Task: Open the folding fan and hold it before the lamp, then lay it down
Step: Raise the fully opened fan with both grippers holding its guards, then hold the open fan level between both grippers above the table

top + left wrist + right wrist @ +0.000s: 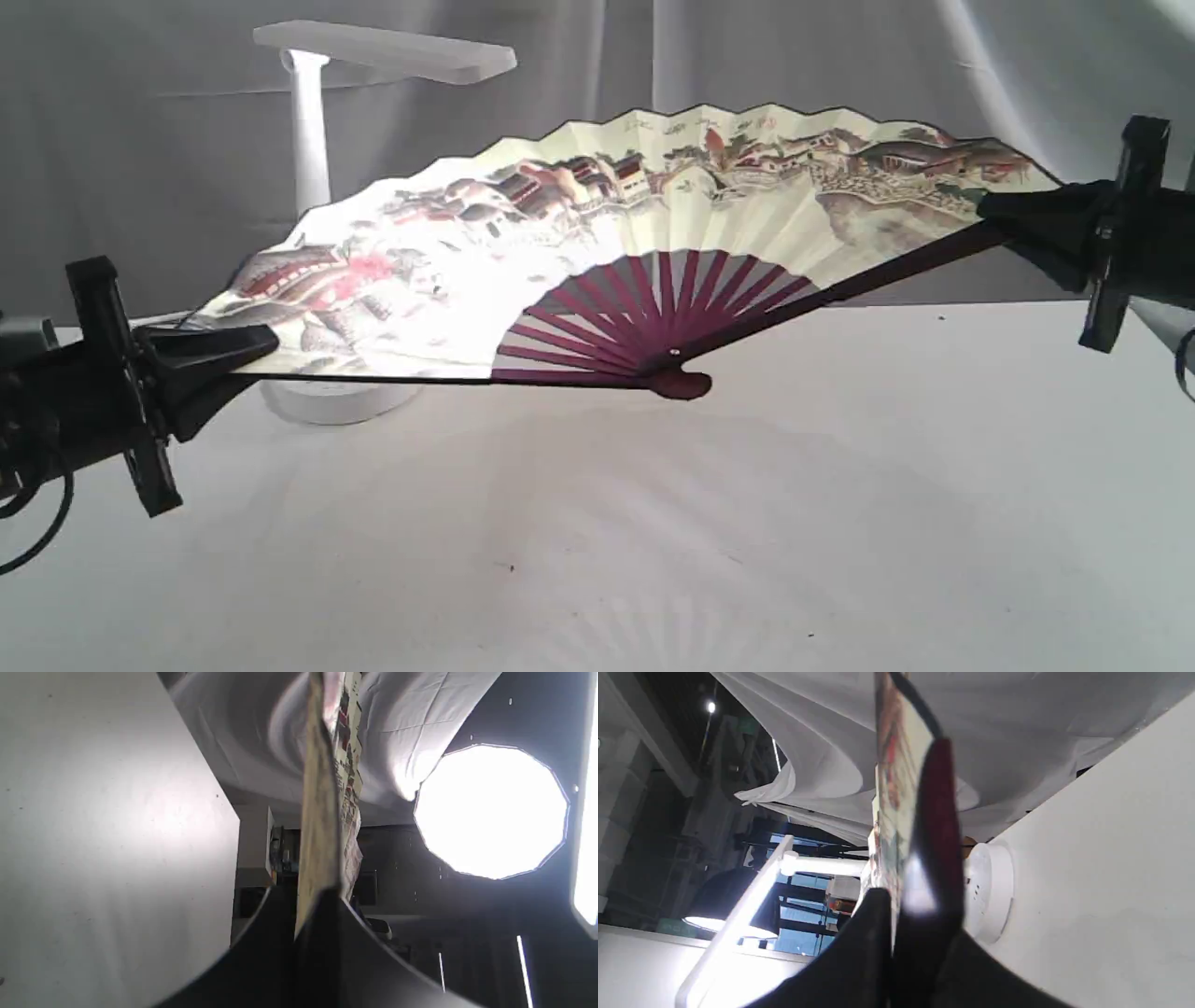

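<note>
The folding fan (pixel 597 243) is spread wide open and held in the air above the white table, its painted cream leaf facing the exterior camera and its maroon ribs meeting at the pivot low in the middle. My left gripper (pixel 245 350) is shut on the fan's left guard; in the left wrist view the fan (pixel 327 812) shows edge-on between its black fingers. My right gripper (pixel 1004 219) is shut on the right guard, where the fan (pixel 920 812) again shows edge-on. The lamp (pixel 313 140) stands lit behind the fan's left half, its base partly hidden.
The white table (pixel 653 541) lies below the fan. A grey cloth backdrop (pixel 840 56) hangs behind. The right wrist view shows the lamp's round base (pixel 990 891) and lit head. A bright round studio light (pixel 490 812) fills part of the left wrist view.
</note>
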### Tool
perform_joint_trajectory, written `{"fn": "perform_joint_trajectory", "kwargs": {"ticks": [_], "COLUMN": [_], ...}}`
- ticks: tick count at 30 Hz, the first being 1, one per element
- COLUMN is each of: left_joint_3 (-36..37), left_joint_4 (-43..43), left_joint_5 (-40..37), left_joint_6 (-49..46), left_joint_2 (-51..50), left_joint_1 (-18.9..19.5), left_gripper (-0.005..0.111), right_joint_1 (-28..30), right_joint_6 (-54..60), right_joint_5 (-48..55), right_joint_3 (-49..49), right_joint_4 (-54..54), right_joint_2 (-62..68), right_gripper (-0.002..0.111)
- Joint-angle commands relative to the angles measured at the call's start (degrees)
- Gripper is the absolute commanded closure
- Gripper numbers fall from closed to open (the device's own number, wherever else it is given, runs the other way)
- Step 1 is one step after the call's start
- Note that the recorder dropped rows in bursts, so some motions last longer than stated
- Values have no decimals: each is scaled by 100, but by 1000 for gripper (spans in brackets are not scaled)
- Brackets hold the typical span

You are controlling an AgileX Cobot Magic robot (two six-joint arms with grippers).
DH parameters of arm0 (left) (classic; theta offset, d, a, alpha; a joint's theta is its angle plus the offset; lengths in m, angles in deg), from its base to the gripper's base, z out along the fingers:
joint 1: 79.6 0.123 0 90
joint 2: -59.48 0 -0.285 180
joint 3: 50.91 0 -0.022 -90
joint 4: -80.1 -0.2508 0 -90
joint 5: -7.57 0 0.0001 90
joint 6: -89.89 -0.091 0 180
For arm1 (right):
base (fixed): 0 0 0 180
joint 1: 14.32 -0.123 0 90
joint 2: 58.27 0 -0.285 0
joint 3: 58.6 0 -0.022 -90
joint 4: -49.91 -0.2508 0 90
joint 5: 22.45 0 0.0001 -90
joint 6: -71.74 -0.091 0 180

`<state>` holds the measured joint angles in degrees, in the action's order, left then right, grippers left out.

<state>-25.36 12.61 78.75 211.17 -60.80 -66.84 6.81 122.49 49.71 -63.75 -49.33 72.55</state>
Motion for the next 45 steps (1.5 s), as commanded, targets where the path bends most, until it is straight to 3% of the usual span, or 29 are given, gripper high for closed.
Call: {"fn": "perform_joint_trajectory", "kwargs": {"ticks": [1, 12, 18, 33, 45], "left_joint_3": [16, 16, 16, 16, 16], "left_joint_4": [401, 440, 890, 1240, 1397], "left_joint_5": [-122, -122, -160, -552, -989], "left_joint_6": [126, 126, 126, 126, 126], "left_joint_2": [334, 717, 717, 717, 717], "left_joint_1": [97, 97, 97, 97, 97], "left_gripper": [107, 107, 107, 107, 107], "right_joint_1": [76, 76, 76, 76, 76], "right_joint_6": [97, -246, -493, -1376, -1365], "right_joint_5": [-219, -219, -222, -418, -418], "right_joint_3": [-41, -41, -41, -41, -41], "right_joint_4": [-71, -71, -71, -71, -71], "right_joint_2": [-189, -207, -207, -207, -207], "right_gripper": [108, 108, 108, 108, 108]}}
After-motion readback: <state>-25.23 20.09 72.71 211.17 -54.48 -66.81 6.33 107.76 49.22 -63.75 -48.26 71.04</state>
